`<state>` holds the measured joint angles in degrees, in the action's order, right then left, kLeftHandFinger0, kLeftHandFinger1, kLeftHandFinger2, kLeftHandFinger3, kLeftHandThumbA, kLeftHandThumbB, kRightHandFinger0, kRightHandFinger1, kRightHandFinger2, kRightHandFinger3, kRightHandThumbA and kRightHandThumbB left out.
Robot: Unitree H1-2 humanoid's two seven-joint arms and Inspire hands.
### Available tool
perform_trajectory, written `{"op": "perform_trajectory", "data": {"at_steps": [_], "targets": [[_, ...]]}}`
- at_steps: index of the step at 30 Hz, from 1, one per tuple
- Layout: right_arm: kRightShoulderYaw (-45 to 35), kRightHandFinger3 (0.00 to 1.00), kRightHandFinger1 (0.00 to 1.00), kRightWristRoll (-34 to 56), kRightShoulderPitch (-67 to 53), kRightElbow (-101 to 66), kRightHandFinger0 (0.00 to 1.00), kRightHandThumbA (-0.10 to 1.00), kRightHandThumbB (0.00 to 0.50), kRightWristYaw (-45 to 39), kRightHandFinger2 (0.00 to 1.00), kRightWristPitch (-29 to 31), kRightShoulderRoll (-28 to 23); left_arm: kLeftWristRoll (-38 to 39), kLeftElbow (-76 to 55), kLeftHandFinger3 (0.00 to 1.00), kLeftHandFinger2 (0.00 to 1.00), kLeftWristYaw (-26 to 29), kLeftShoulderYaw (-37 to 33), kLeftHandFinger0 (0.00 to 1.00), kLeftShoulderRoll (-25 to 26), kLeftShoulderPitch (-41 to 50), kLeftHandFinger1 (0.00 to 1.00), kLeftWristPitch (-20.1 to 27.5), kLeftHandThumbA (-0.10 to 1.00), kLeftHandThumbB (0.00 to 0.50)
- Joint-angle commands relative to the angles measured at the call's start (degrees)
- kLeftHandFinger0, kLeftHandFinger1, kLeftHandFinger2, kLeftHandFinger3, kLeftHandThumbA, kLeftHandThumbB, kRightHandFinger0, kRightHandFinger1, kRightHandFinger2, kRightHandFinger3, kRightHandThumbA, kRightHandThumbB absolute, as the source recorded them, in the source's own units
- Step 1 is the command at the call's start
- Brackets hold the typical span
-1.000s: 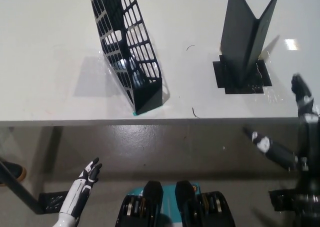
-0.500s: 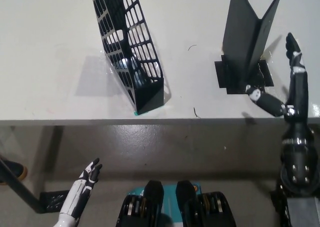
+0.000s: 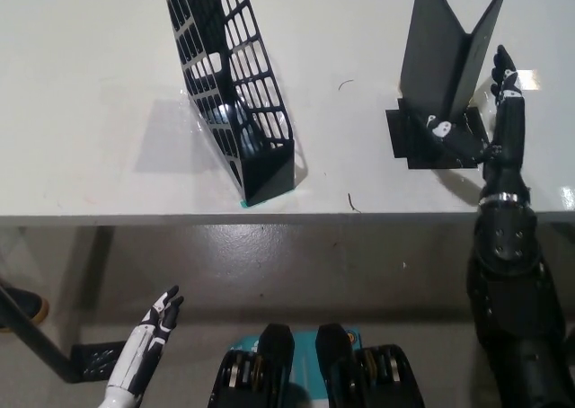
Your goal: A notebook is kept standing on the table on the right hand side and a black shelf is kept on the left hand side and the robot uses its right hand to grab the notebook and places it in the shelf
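notebook (image 3: 446,59) beside open right robot hand (image 3: 481,125)

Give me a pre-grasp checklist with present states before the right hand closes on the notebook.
1. Notebook upright, covers spread in a V: ok.
2. Right hand at the notebook's base, fingers apart: ok.
3. Hand closed on the notebook: not ok, no grip yet.
4. Fingers on both sides of a cover: cannot tell.
5. Black shelf standing, open top unobstructed: ok.
6. Left hand resting low, below the table edge: ok.

Right hand (image 3: 485,125) open beside standing notebook (image 3: 445,53), black shelf (image 3: 235,89) left, left hand (image 3: 153,332) low
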<state>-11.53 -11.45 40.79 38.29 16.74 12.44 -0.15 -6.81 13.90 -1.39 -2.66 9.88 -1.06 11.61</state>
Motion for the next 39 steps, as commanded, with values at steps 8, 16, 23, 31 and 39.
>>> {"op": "perform_trajectory", "data": {"at_steps": [8, 16, 23, 31, 39], "targets": [[-4.43, 1.0, 1.0, 9.32, 21.12, 26.57, 1.0, 1.0, 0.499, 5.62, 1.0, 9.61, 0.19, -0.66, -1.56, 1.0, 1.0, 0.53, -0.02, 1.0, -0.25, 0.73, 1.0, 2.1, 1.0, 0.116], [-17.03, 0.66, 0.47, 20.28, 32.18, 33.84, 0.49, 0.57, 0.323, 12.45, 0.66, 13.88, 1.61, -1.19, -1.81, 1.0, 1.0, 0.61, 0.0, 1.0, -0.12, 0.4, 1.0, 1.29, 1.0, 0.103], [-20.89, 0.6, 0.09, 23.68, 31.04, 30.76, 0.0, -0.1, 0.039, 8.27, 0.56, 14.49, 3.04, -0.47, -1.23, 1.0, 1.0, -0.11, 0.07, 1.0, 0.24, 0.05, 1.0, 2.68, 1.0, 0.107], [-19.67, 0.55, 0.14, 24.04, 29.16, 30.98, 0.0, -0.1, 0.082, 7.69, 0.57, 14.49, 2.43, 0.25, -2.11, 1.0, 1.0, -0.46, 0.34, 1.0, 0.26, 0.41, 1.0, 1.78, 1.0, 0.111], [-17.8, 0.64, 0.12, 22.67, 27.07, 28.9, 0.0, -0.1, 0.084, 9.15, 0.55, 14.49, 1.72, 0.6, -1.0, 1.0, 1.0, -0.68, 0.28, 1.0, 0.43, 0.38, 1.0, 2.98, 1.0, 0.112]]}}
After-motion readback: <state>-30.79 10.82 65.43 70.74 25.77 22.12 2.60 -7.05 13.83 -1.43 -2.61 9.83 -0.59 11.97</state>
